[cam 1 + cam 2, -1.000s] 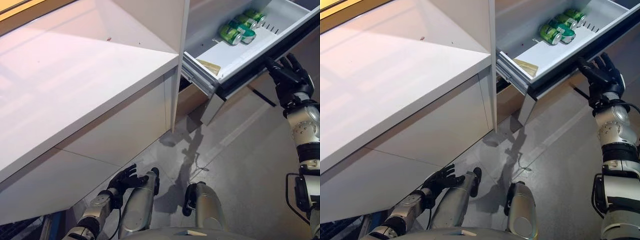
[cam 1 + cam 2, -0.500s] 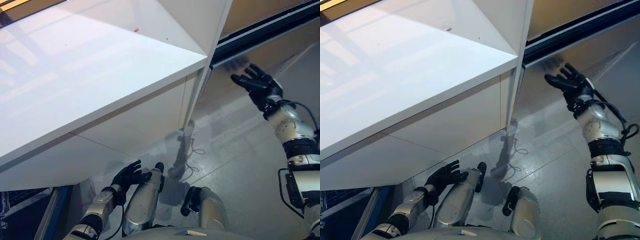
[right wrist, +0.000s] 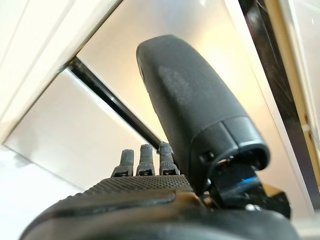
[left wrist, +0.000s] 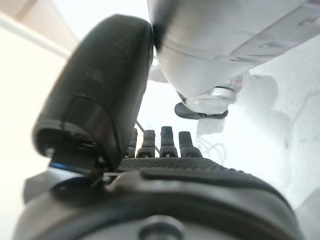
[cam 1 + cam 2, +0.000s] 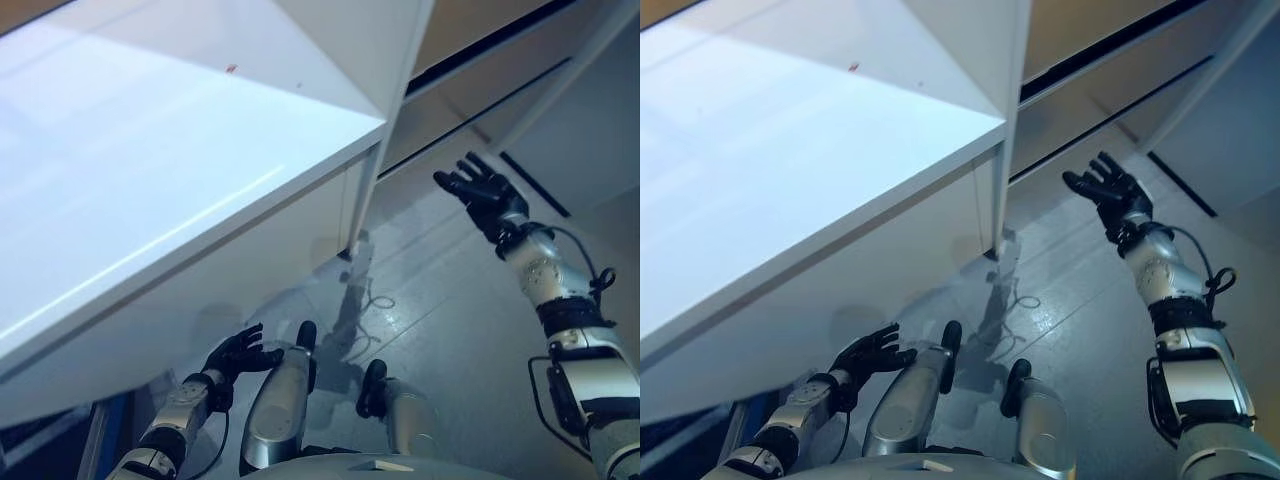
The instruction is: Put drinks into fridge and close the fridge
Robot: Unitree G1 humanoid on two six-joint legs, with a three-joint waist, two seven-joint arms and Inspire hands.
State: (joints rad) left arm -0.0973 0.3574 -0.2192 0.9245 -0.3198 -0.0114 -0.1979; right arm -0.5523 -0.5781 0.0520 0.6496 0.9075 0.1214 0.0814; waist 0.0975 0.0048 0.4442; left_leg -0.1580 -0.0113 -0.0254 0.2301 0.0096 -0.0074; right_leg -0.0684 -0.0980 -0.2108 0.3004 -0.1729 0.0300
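Observation:
The fridge's drawer front [image 5: 478, 88] is pushed in flush, a beige panel with dark seams, right of the white cabinet. My right hand [image 5: 484, 194] is open with fingers spread, raised just in front of and a little below that front, not touching it. In the right wrist view its thumb [image 3: 194, 111] and straight fingers [image 3: 142, 159] point at the closed panel [image 3: 70, 131]. My left hand [image 5: 236, 354] hangs low at the lower left, open and empty; its fingers [image 4: 162, 143] show relaxed in the left wrist view.
A large white counter [image 5: 150, 170] fills the left and overhangs at its corner [image 5: 378, 130]. Grey floor [image 5: 450, 300] lies in front of the counter and the fridge. A white panel [image 5: 590, 130] stands at the far right.
The drawer with green cans stood open one second ago and is now shut. My right hand followed it in and has drawn back a little. The camera has shifted.

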